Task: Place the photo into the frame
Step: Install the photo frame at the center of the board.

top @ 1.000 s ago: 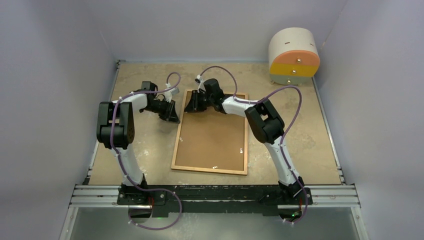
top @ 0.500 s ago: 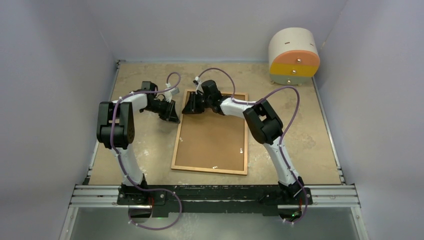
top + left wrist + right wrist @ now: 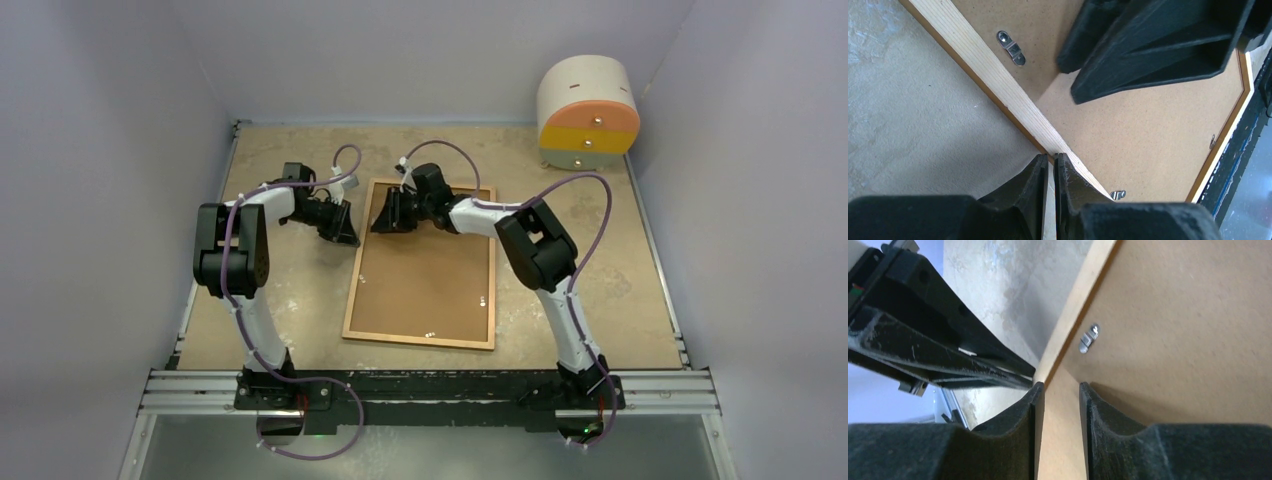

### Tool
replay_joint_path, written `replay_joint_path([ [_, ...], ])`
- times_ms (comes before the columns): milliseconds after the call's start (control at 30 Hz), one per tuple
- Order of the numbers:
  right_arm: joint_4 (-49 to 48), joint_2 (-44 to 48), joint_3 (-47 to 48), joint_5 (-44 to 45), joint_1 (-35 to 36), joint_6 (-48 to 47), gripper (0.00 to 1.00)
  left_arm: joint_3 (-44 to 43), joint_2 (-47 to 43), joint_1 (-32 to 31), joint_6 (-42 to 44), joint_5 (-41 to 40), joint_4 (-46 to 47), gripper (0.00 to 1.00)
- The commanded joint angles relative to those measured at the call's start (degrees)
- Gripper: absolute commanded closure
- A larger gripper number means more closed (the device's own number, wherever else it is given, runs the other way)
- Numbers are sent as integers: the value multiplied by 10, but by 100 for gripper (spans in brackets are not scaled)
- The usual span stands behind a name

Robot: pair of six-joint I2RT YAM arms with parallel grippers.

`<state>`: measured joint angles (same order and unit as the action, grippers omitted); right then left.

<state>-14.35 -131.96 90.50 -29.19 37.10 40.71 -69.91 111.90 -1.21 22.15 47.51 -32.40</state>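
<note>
Fingers of the left gripper are all but closed, a thin slit between them, tips at the pale left rail of the frame; whether they pinch it I cannot tell. The right gripper holds nothing, its fingers a little apart over the brown backing board, just beside a metal clip. The frame lies back-up, mid-table; a round drawer cabinet stands at the far right corner, well apart.
</note>
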Motion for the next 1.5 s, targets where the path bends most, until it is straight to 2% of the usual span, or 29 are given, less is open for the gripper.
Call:
replay_joint_path([
  [0, 7, 43, -26, -4, -13, 2, 65, 7, 15, -14, 29, -42, 0, 87],
  [433, -2, -25, 34, 21, -14, 25, 66, 7, 17, -14, 24, -42, 1, 88],
  [1133, 5, -55, 66, 27, 1, 60, 69, 4, 18, -14, 25, -42, 0, 88],
  [1467, -12, -41, 28, 51, 4, 86, 72, 6, 16, -14, 27, -42, -1, 89],
])
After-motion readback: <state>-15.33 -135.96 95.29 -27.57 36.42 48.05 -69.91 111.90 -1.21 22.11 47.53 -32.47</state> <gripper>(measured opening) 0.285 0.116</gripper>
